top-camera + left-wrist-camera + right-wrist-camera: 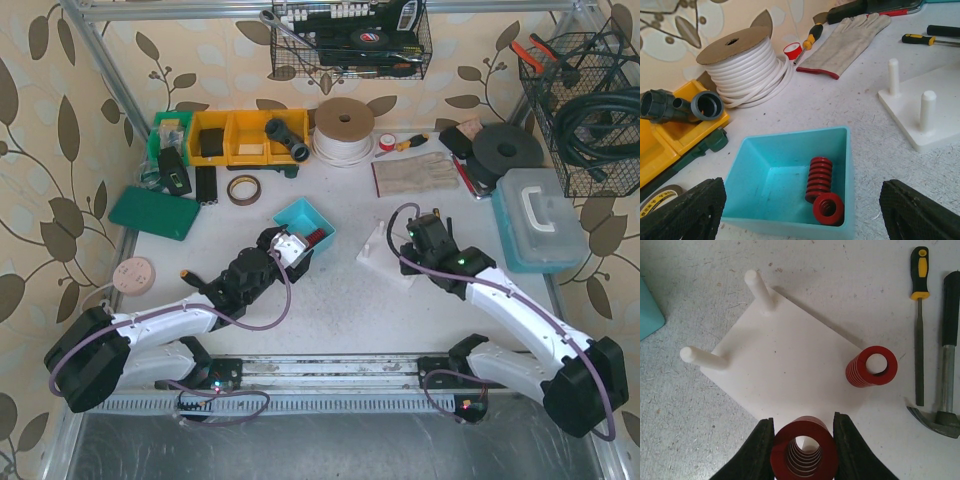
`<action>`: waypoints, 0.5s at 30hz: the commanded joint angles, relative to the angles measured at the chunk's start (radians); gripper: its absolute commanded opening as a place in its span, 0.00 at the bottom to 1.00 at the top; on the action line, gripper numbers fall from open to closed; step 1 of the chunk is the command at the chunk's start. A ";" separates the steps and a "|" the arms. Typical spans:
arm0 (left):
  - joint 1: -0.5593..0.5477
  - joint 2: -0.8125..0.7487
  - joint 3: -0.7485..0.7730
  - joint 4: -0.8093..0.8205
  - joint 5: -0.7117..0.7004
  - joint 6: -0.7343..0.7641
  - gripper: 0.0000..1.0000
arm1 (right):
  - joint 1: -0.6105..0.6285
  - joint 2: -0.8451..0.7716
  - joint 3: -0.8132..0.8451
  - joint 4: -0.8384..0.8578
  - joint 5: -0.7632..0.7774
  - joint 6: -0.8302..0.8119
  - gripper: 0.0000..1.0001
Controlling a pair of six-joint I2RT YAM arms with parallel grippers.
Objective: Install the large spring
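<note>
My right gripper is shut on the large spring, a red coil held upright so I look down its bore, where something white shows. It hangs over the near corner of the white peg plate. Another red spring sits on the plate's right peg. Two bare white pegs stand at the plate's left side. My left gripper is open, with its pads on either side of a teal bin. That bin holds two red springs. From above, the right gripper is at the plate's right end.
A yellow-handled file and a hammer lie right of the plate. A white hose reel, a glove and yellow bins stand behind the teal bin. A pale blue case sits at the right.
</note>
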 commanded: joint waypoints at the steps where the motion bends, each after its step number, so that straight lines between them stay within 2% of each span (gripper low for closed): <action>1: -0.001 -0.013 0.002 0.031 0.028 0.012 0.86 | -0.002 -0.024 0.007 -0.073 -0.001 -0.003 0.00; 7: -0.001 -0.018 0.001 0.027 0.023 0.017 0.87 | -0.002 -0.061 -0.010 -0.088 -0.017 0.012 0.00; 15: -0.001 -0.018 -0.001 0.029 0.023 0.018 0.87 | -0.001 -0.056 -0.090 0.008 -0.043 0.028 0.00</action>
